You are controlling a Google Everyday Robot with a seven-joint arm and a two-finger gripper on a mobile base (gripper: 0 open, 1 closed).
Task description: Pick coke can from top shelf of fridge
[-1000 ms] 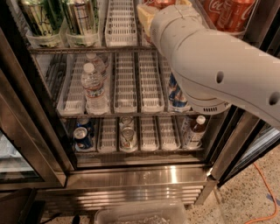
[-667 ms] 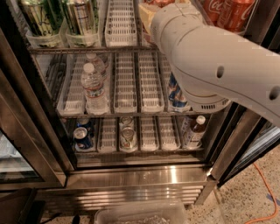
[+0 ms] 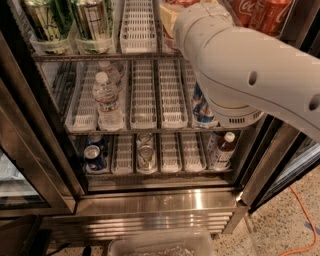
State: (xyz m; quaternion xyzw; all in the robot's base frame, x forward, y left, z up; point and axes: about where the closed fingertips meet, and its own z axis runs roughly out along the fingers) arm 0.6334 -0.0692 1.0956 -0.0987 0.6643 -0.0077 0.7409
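Reaching onto the top shelf (image 3: 137,30) at 12 o'clock, gripper (image 3: 169,17) mostly hidden behind the arm (image 3: 250,70); grip state cannot be told; coke can (image 3: 248,11) at 1 o'clock.

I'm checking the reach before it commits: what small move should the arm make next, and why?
Probably nudge the wrist rightward along the top shelf. The arm's end sits left of the coke can, which stands at the fridge's right side; the gripper is hidden past it at the top edge.
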